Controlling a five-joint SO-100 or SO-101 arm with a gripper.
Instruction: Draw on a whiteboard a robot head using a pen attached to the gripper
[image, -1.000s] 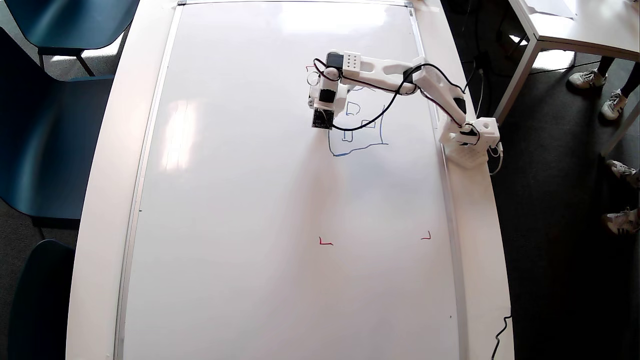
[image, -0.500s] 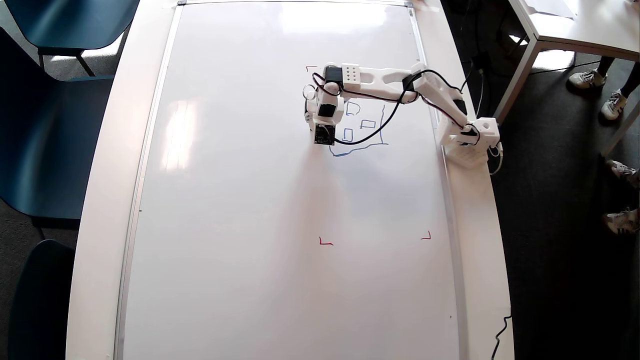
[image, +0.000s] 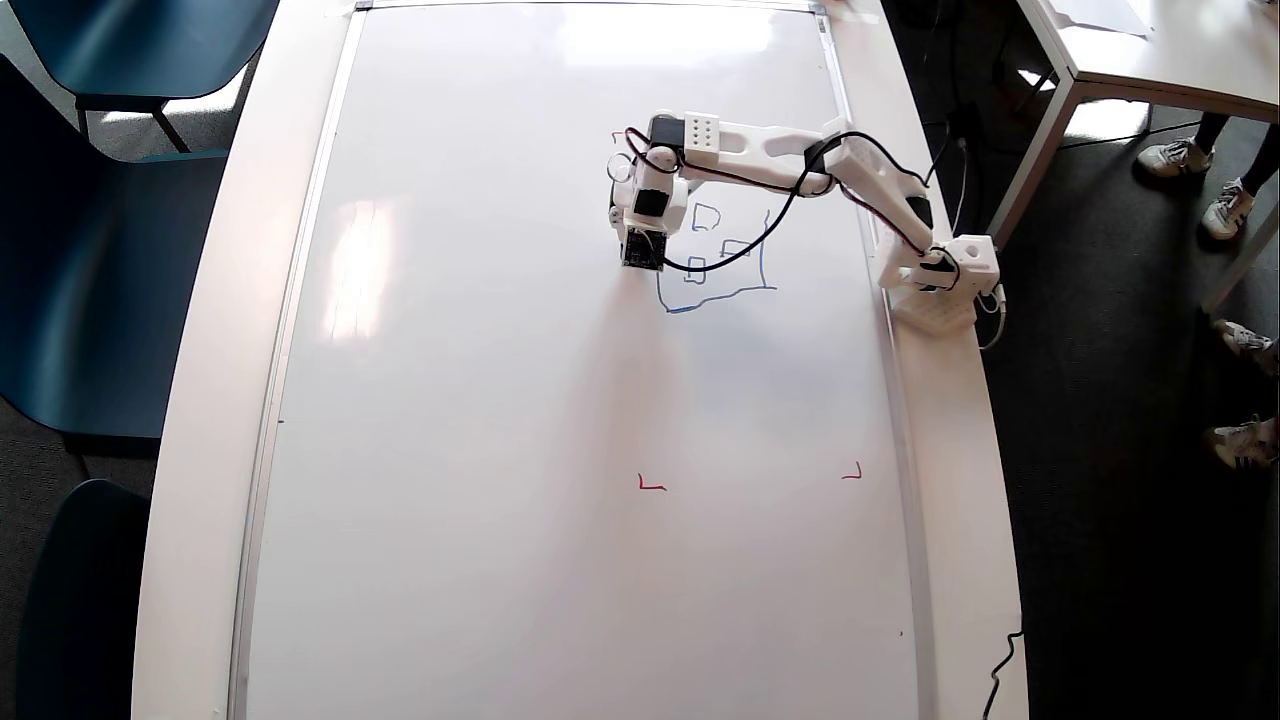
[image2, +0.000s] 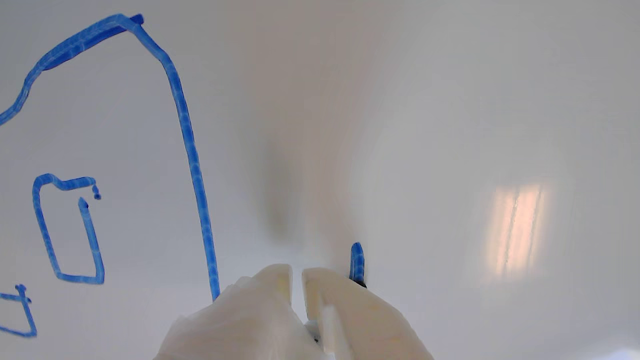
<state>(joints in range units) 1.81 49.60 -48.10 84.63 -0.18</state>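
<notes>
Gripper (image2: 297, 274) over the whiteboard (image: 500, 450), fingers nearly together, at the left edge of the blue robot head (image: 715, 255).

In the wrist view the two white fingers (image2: 335, 300) stand with only a narrow slit between them; what sits in that slit cannot be made out. Just right of the fingertips a short blue stroke (image2: 356, 262) ends at a dark tip, seemingly the pen (image2: 361, 283), touching the board. Left of the gripper runs the head's long side line, a small rectangle farther left. In the overhead view the gripper (image: 640, 240) hangs beside the drawing's left side, red corner marks (image: 651, 485) well below.
</notes>
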